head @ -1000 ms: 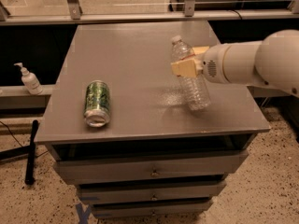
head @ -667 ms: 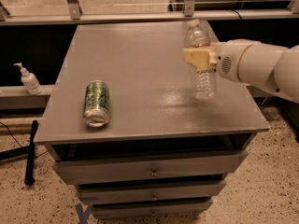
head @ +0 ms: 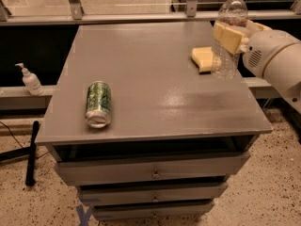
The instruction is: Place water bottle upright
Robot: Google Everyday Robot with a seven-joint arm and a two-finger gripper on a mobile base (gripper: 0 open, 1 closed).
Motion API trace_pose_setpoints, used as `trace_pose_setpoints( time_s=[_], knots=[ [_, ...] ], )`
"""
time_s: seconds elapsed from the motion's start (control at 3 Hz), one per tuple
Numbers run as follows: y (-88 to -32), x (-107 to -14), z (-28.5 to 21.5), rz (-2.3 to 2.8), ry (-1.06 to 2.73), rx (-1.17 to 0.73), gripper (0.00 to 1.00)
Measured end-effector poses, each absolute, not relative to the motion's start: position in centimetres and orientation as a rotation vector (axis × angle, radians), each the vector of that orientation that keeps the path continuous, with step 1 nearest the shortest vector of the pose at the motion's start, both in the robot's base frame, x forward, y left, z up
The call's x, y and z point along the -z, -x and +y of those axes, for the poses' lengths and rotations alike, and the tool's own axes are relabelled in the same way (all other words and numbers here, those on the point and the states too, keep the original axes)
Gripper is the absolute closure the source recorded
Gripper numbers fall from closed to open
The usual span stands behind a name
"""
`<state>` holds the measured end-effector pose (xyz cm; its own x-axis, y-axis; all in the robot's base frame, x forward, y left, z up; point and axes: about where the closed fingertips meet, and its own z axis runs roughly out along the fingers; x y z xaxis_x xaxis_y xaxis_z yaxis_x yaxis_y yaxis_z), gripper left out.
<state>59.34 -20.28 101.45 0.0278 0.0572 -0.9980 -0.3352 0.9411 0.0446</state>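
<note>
Green can (head: pixel 98 103) on its side up front, not my concern. Farther back, right side of the cabinet top (head: pixel 141 55), the water bottle (head: pixel 233 13) hangs upright between the gripper (head: pixel 212 47) pads. The jaws look closed, holding it. Placement isn't done; the bottle is still up off the surface.

a grey flat-topped drawer cabinet (head: pixel 155 102) stood on a speckled terrazzo floor (head: pixel 273 192), with three drawers below an open slot. behind it ran a grey ledge (head: pixel 14 98) under glass panels in metal framing (head: pixel 75 1). a black pole (head: pixel 31 152) lay on the floor at left. the pale yellow two-finger gripper (head: pixel 215 48) hung over the cabinet top's far right corner.
</note>
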Motion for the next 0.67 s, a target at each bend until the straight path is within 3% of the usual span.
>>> trace_pose_setpoints(
  time_s=[0.67],
  knots=[
    [-58.8, -100.3, -18.6, 1.337, 0.207, -0.428, 1.0]
  ],
)
